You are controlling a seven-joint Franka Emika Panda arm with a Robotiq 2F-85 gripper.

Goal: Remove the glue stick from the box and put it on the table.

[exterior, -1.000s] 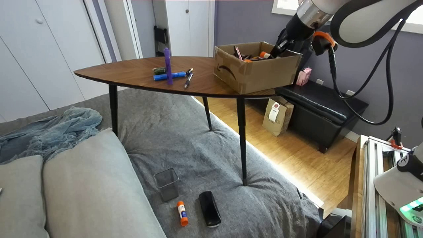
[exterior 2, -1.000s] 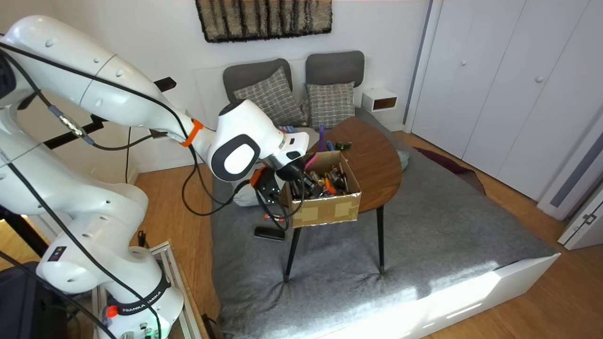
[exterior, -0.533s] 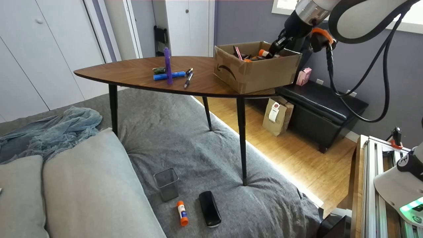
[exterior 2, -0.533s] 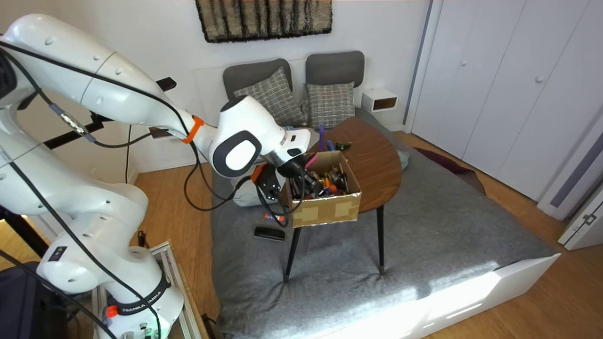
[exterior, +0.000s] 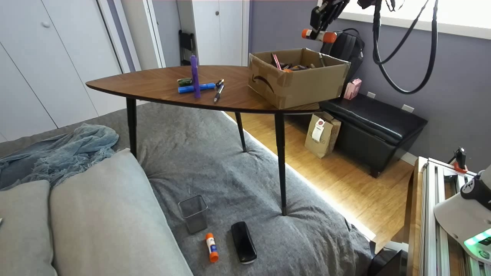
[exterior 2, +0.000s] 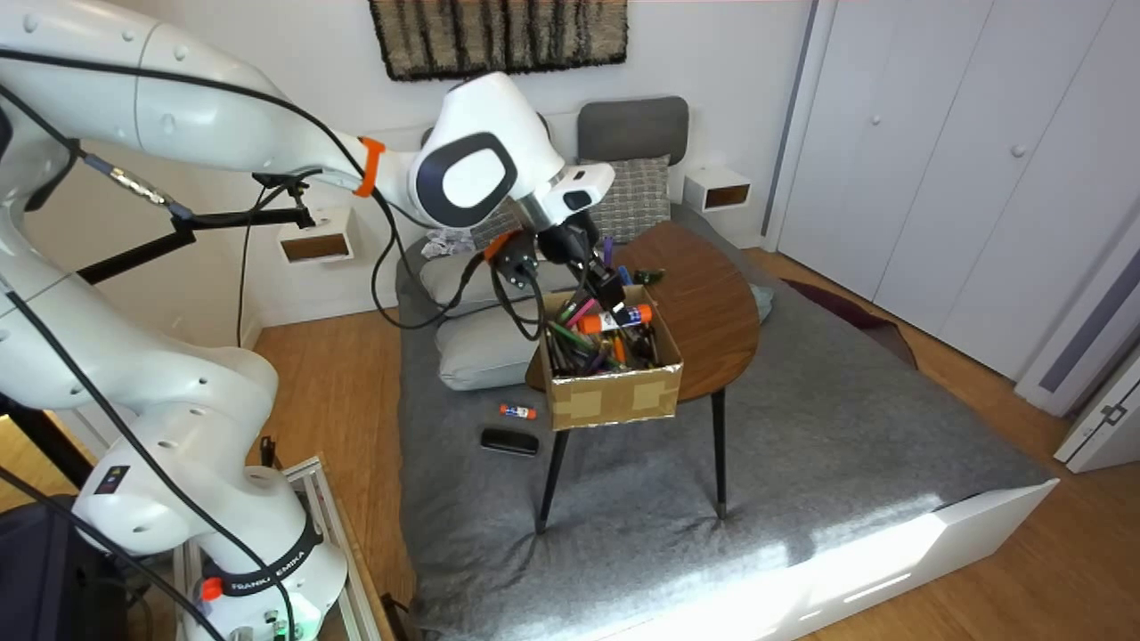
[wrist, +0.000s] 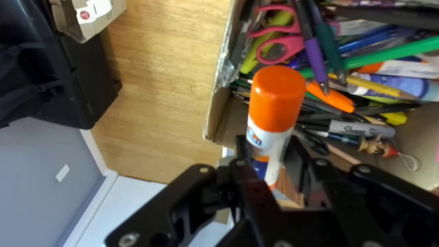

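The glue stick (exterior: 329, 37), white with orange ends, is held up in the air above the box in both exterior views (exterior 2: 595, 322). My gripper (exterior: 315, 35) is shut on its middle, which also shows in an exterior view (exterior 2: 621, 312). In the wrist view my gripper (wrist: 265, 147) has a finger on each side of the glue stick (wrist: 276, 99). The cardboard box (exterior: 314, 87) stands on the near end of the wooden table (exterior: 145, 82), full of pens and markers. The box also shows in an exterior view (exterior 2: 614, 401).
A purple marker (exterior: 195, 76) stands upright on the table beside a blue marker (exterior: 188, 89), a pen (exterior: 218, 94) and a green item (exterior: 184, 82). Another glue stick (exterior: 211, 247), a black case (exterior: 243, 242) and a mesh cup (exterior: 193, 214) are on the grey cover below.
My gripper was down inside the box half a second ago. It has risen out of the box with the glue stick, which now hangs above the box's rim.
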